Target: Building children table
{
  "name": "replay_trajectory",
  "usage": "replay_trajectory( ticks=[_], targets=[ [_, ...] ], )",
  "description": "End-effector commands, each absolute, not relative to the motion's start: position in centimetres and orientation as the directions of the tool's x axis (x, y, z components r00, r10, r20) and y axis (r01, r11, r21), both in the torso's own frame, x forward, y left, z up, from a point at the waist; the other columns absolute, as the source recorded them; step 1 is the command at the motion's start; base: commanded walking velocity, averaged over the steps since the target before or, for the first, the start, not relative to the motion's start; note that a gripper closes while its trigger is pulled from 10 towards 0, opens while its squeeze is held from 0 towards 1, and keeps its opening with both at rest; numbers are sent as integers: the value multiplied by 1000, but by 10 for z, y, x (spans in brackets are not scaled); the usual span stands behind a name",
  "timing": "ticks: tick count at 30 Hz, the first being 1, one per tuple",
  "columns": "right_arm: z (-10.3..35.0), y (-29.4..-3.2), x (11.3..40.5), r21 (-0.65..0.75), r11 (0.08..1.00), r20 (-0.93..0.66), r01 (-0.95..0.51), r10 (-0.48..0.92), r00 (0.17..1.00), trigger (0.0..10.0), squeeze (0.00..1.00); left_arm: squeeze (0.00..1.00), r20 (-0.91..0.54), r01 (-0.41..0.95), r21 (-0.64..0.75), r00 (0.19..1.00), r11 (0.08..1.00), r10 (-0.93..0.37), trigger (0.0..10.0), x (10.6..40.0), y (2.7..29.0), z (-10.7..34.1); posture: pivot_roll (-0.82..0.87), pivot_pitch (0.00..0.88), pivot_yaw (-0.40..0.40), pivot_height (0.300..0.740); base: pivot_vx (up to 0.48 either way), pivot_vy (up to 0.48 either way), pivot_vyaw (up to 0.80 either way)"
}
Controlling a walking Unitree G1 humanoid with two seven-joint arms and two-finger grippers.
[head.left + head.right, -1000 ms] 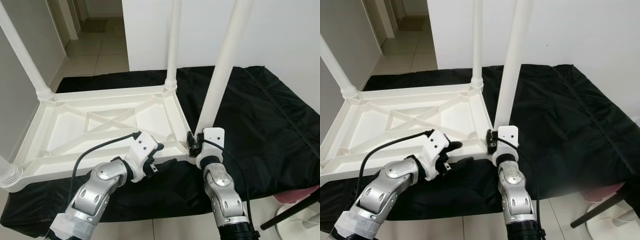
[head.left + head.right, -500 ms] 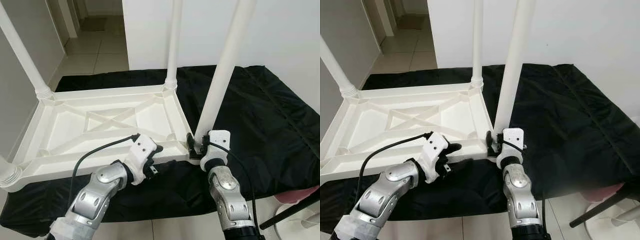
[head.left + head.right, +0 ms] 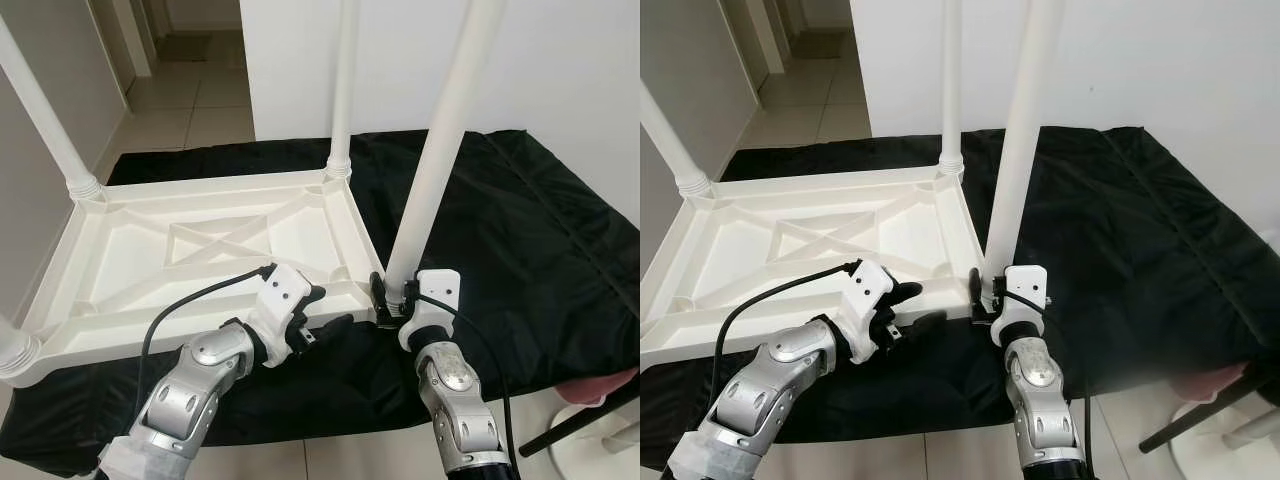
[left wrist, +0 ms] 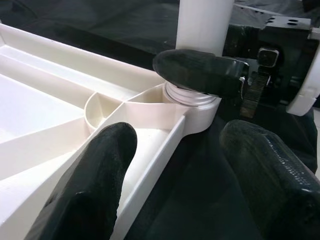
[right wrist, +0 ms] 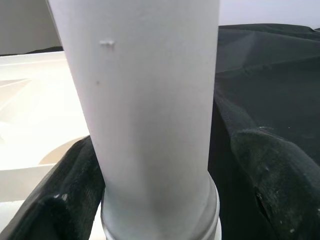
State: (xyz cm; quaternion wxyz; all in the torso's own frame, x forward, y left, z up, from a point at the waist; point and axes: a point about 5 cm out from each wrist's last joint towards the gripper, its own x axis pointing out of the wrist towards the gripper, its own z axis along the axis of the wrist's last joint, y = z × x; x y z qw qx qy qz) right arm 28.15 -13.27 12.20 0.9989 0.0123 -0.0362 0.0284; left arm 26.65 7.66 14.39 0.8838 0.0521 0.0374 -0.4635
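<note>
Right gripper [image 3: 392, 300] is open around the near-corner leg [image 3: 430, 180] at its base, lower center of frame.
Left gripper [image 3: 325, 318] is sitting open astride the upturned tabletop [image 3: 200, 250] rim; a tilted leg risks cross-threading or popping out of the socket.

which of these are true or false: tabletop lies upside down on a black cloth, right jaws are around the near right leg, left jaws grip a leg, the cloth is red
1. The white tabletop lies underside up on the black cloth. True.
2. The right gripper has its jaws around the base of the near right leg. True.
3. The left gripper grips a leg. False: its jaws are open at the tabletop's near edge, straddling the rim.
4. The cloth is red. False: it is black.
</note>
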Motion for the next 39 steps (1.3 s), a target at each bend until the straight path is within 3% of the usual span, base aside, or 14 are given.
replay_trajectory(
  ticks=[1, 39],
  targets=[
    [121, -134, 282, 25, 999, 78, -46, 44, 996, 10000, 0, 0, -123, 812, 60, 583, 580, -803, 10000, 270, 80, 146, -47, 0, 50, 740, 0, 0, 0],
    [132, -127, 282, -30, 996, 173, -82, 86, 981, 10000, 0, 0, -115, 800, 68, 599, 596, -792, 10000, 269, 81, 153, -68, 0, 105, 740, 0, 0, 0]
  ],
)
